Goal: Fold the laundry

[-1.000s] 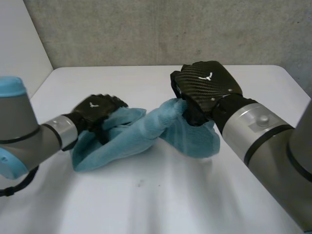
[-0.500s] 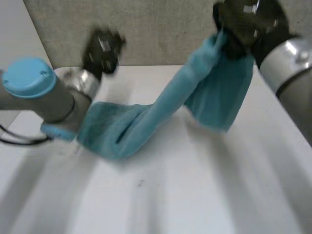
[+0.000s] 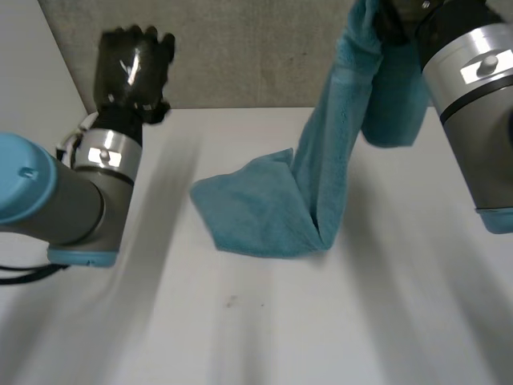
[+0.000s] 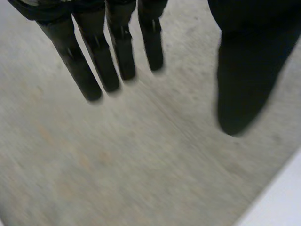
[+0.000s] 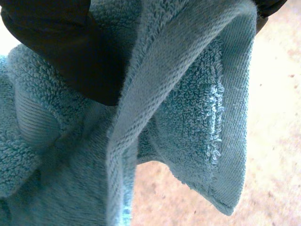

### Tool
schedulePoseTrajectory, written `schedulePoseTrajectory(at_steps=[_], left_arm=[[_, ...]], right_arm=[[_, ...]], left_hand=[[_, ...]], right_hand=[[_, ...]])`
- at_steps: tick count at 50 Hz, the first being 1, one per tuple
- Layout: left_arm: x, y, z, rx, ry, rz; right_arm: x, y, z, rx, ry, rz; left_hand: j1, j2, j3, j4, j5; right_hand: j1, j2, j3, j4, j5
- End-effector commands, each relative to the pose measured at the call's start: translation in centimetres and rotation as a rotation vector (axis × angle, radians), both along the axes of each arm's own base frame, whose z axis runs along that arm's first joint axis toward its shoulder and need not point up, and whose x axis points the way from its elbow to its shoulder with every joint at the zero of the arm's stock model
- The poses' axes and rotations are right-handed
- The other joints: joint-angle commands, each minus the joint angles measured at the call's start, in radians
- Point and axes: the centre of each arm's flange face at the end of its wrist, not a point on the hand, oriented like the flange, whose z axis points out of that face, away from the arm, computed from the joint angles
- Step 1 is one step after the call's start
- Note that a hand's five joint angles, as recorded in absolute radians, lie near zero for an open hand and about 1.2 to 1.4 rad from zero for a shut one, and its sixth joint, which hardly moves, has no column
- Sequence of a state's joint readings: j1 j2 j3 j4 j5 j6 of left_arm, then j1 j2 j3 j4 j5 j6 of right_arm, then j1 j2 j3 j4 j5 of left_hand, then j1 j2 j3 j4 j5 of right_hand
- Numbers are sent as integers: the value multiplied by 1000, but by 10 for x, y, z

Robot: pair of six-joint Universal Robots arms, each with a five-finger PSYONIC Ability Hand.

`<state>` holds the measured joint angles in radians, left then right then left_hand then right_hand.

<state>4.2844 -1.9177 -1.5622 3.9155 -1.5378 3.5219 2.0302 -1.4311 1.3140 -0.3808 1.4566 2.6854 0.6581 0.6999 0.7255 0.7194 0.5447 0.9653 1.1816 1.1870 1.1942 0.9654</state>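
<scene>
One blue towel [image 3: 264, 212] was the whole of the laundry, and it sat on the white table [image 3: 240, 337] at about the middle, with bare tabletop on the near side. Its lower end lay crumpled on the surface. From there the cloth rose as a twisted band toward the far right, where the right hand [image 5: 61, 52] held it high, clenched round a bunched upper edge. At the far left the left hand [image 3: 132, 68] hung in the air in front of the grey wall [image 3: 240, 48], well apart from the cloth, fingers [image 4: 96, 56] straight and grasping nothing.

The likely trouble was the single hold. With only a bunched edge in the right hand, the towel could slip out under its own weight, or hang roped instead of spreading flat. The end on the table could also drag and double under itself if the lift went on, leaving no clean corner for the left hand to find.

Counted: one towel, one table, two hands, one of them occupied
</scene>
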Motion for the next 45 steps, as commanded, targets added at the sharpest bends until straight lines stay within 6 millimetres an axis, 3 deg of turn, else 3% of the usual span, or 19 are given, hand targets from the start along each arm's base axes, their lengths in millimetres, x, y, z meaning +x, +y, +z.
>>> schedulePoseTrajectory(at_steps=[1,3,7,9,18,26,29,30,31,32,34,40,42,43,44,45], left_arm=[[-9,-5,-41,208,34,-64],[-15,-9,-55,317,51,-108],[-25,-12,-63,415,77,-204],[-38,-12,-68,496,97,-336],[-59,-11,-87,642,140,-587],[-88,10,-109,745,131,-785],[-95,15,-112,778,150,-824],[-98,16,-114,793,164,-833],[-101,16,-115,800,176,-835],[-101,16,-115,800,176,-835],[-103,13,-118,805,188,-833],[-103,3,-115,763,207,-794],[-102,-18,-93,621,283,-695],[-102,-18,-92,621,284,-695],[-98,-32,-73,519,347,-612],[-98,-32,-73,518,348,-612]], right_arm=[[-7,31,25,-37,-44,55],[-7,36,23,-30,-43,77],[-7,46,20,-16,-35,131],[-8,56,14,2,-24,187],[-12,76,3,60,-32,290],[-14,88,-4,103,-38,379],[-14,88,-4,111,-45,386],[-14,88,-4,111,-45,386],[-14,87,-5,114,-46,387],[-14,87,-5,114,-46,387],[-17,83,-5,115,-45,373],[-24,68,-7,111,-45,330],[-26,47,-11,112,-44,290],[-26,47,-11,112,-44,289],[-28,31,-12,107,-50,262],[-29,16,-8,82,-59,241]], left_hand=[[-427,-469,-494,-488,-488],[-447,-489,-515,-509,-509],[-462,-504,-530,-524,-523],[-462,-504,-530,-524,-523],[-442,-483,-509,-503,-503],[-418,-460,-486,-479,-479],[-295,-337,-362,-356,-356],[-141,-183,-208,-202,-202],[116,75,49,55,55],[119,77,52,58,58],[663,621,596,602,602],[738,696,671,677,677],[738,696,671,677,677],[738,696,671,677,677],[738,696,671,677,677],[738,696,671,677,677]], right_hand=[[431,215,209,202,256],[431,215,209,202,256],[431,215,209,202,256],[431,215,209,202,256],[431,215,209,202,256],[431,215,209,202,256],[431,215,209,202,256],[431,215,209,202,256],[431,215,209,202,256],[431,215,209,202,256],[431,215,209,202,256],[431,215,209,202,256],[431,215,209,202,256],[431,215,209,202,256],[431,215,209,202,256],[431,215,209,202,256]])
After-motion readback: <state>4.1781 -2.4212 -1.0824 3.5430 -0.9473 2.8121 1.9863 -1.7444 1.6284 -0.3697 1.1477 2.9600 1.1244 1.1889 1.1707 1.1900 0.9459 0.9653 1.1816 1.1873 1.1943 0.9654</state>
